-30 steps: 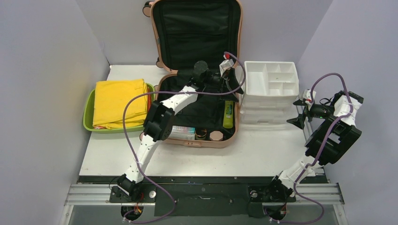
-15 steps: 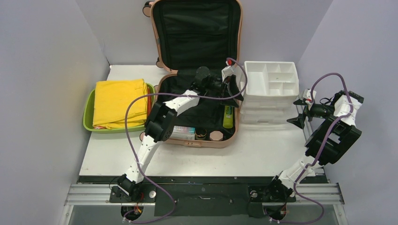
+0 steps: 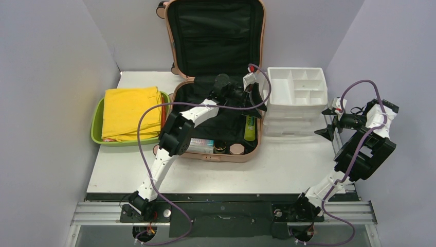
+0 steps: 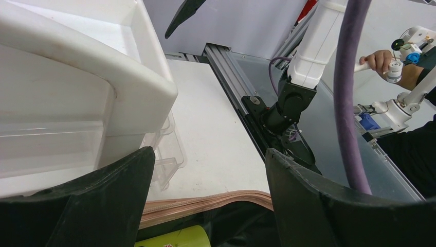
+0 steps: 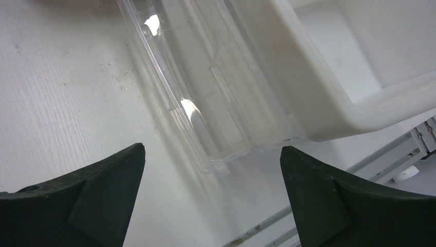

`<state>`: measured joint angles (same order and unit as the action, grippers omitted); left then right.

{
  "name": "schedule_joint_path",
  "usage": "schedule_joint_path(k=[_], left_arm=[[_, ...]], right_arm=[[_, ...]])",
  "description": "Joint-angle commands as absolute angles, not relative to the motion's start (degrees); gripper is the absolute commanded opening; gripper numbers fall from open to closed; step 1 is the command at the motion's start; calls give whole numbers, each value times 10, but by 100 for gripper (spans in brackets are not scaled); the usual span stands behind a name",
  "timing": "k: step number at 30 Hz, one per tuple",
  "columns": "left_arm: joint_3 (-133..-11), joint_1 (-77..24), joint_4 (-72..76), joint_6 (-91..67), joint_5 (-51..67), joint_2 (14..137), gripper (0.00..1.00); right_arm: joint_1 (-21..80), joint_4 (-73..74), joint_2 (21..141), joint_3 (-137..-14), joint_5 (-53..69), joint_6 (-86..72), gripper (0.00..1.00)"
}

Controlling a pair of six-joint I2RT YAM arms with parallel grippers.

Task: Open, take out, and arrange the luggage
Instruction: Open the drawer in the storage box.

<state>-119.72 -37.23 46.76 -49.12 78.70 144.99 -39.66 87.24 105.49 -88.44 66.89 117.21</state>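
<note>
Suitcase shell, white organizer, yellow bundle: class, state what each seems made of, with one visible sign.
Luggage shell: probably hard plastic, smooth salmon-pink, rigid lid standing upright.
White organizer: glossy opaque plastic over clear drawers.
Yellow bundle: soft fabric, folded, creased.

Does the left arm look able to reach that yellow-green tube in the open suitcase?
Probably yes: the left gripper hangs open and empty over the luggage, close by the yellow-green tube, with nothing lying between them.

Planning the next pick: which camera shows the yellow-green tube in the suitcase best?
Top external: the yellow-green tube lies in plain view in the luggage, along its right-hand wall. Left wrist catches only a sliver at its bottom edge; right wrist shows none of it.
</note>
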Motion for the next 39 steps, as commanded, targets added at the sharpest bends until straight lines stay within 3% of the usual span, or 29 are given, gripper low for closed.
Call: schedule_joint_path(k=[1,20,39], left_arm=[[-1194,-388,512,-508,796,1440,75],[-1152,-397,543,-526,804,1409,75],[-1202,-398,536,-529,796,1420,75]], right_arm=[[-387,900,1026,-897,711,1412,100],[-393,899,971,-854,696,1419,100],[-369,899,969,-857,711,1408,100]])
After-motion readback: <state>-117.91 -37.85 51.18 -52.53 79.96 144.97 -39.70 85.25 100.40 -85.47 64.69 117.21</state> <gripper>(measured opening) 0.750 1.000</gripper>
